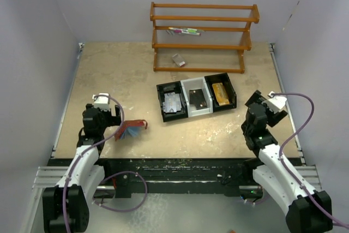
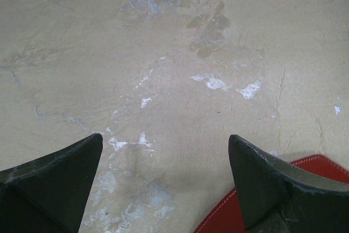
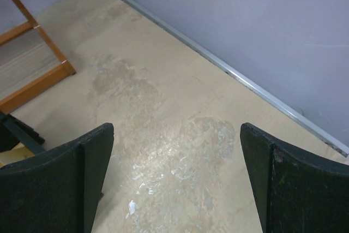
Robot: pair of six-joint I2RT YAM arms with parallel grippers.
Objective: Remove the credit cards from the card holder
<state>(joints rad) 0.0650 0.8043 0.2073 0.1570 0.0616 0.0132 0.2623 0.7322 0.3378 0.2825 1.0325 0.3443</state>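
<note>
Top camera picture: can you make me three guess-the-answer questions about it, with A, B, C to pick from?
1. How many compartments has the tray? A two B three C five
2. Where is the red wallet? A in the tray B beside the left gripper C in the right gripper
3. How is the right gripper? A open, empty B shut C holding a card
Answers: 1 B, black, white and black sections side by side. 2 B, it lies right next to it. 3 A, jaws wide apart, nothing between.
</note>
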